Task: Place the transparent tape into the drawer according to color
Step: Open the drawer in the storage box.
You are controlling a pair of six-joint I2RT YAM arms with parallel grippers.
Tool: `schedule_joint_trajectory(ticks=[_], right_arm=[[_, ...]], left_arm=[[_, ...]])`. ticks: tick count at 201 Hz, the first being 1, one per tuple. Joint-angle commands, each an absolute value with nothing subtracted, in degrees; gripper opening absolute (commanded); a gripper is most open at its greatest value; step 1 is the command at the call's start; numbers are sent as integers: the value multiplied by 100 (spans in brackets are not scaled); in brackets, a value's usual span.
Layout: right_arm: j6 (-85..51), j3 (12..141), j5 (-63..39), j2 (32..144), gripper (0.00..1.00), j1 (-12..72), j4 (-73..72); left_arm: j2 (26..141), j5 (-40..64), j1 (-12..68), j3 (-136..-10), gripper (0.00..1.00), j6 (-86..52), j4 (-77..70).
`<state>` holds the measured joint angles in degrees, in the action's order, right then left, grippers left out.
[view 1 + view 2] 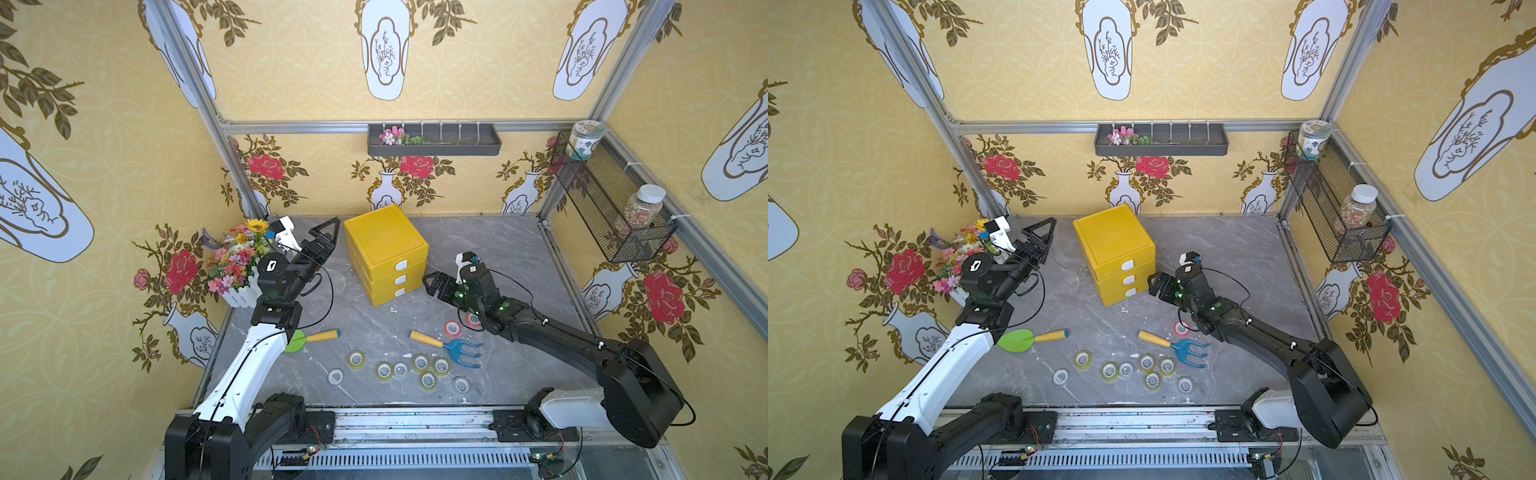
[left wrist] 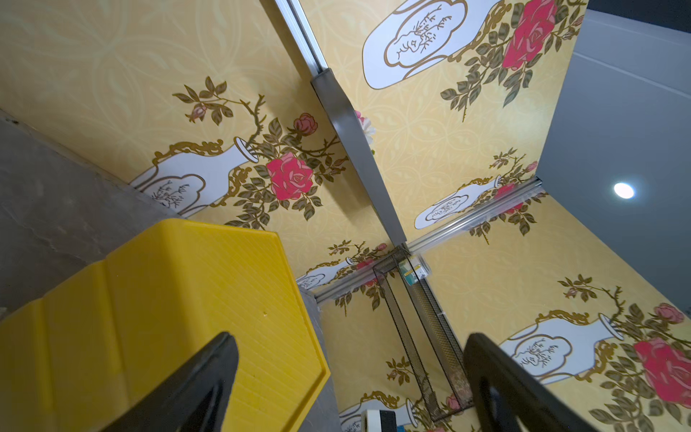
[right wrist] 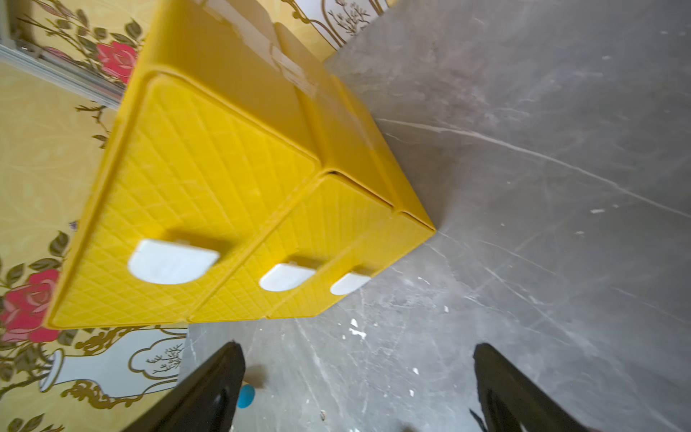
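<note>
Lying flat on the grey tabletop (image 1: 478, 249), toward its near edge: ten small see-through tape rolls with pale cores. Five yellowish-green rolls (image 1: 421, 362) sit loosely clustered, with three clear-grey rolls (image 1: 335, 377) scattered among and beside them. Two red rolls (image 1: 452, 328) lie further back, one partly under the right arm. A blue toy rake (image 1: 461, 351) lies just beside the cluster, and a green toy trowel (image 1: 299, 340) lies off to the left.

Behind the rolls stands the yellow drawer unit (image 1: 384, 241). It has three drawers with white handles, all pushed in, so the contents are not visible.

The right gripper (image 1: 428, 284) sits just beside the lower drawer fronts, jaws spread wide, nothing between them. The left gripper (image 1: 330, 235) is raised beside the unit's top, jaws apart, empty.

On the back wall, a dark wall tray (image 1: 457, 148) holds pink flowers (image 1: 390, 135). On the right wall, a wire basket (image 1: 590, 195) holds two jars (image 1: 642, 208). A white picket planter (image 1: 241, 297) full of mixed blooms stands in the far-left corner.
</note>
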<state>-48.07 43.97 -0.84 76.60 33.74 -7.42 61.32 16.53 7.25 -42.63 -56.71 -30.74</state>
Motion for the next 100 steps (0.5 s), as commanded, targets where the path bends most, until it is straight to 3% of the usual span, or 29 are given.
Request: schedule_joint_trajectory(ticks=[1, 34, 100], right_arm=[[-4743, 4431, 70, 7659, 97, 3412, -942], [-4769, 4435, 103, 7671, 98, 3418, -851], [-4848, 4517, 80, 7707, 99, 3420, -682]], left_arm=[[6369, 2651, 665, -4478, 100, -5982, -3649], [6268, 2462, 664, -4147, 100, -6507, -4278], [6683, 2888, 667, -5540, 98, -5378, -1772]])
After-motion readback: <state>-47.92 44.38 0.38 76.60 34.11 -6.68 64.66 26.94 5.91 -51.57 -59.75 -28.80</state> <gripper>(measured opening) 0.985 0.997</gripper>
